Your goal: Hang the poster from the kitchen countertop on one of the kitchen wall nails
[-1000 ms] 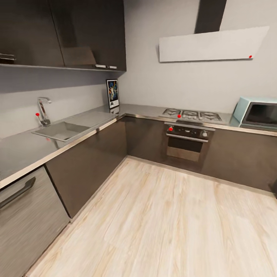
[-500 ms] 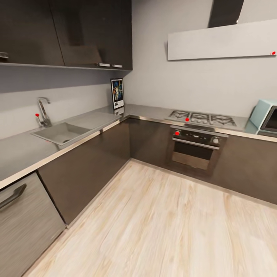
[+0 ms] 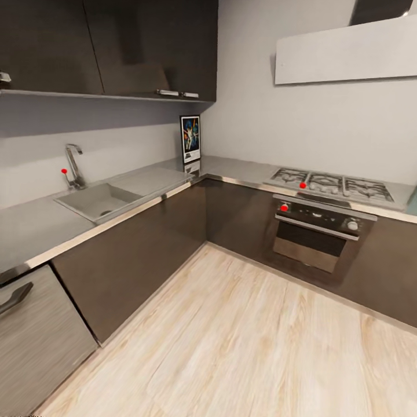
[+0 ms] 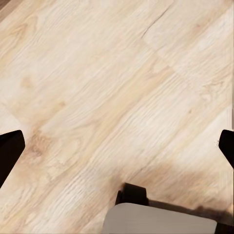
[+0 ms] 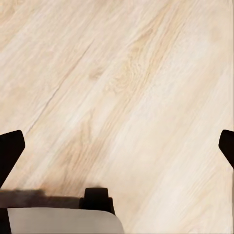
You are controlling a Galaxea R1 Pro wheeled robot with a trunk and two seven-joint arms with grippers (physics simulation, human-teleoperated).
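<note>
Camera has panned; poster (image 3: 190, 138) leans on countertop (image 3: 35, 226), wrist views show released fingers (image 4: 9, 151).

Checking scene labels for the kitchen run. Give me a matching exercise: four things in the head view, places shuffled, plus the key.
Things:
1. poster
2. tap
3. hob
4. oven

Places:
A. under the hob, in the cabinet front
B. upright in the worktop's inner corner, below the wall cabinets
C. behind the sink, against the wall
D. set in the worktop, below the hood

Pairs: 1-B, 2-C, 3-D, 4-A
</note>
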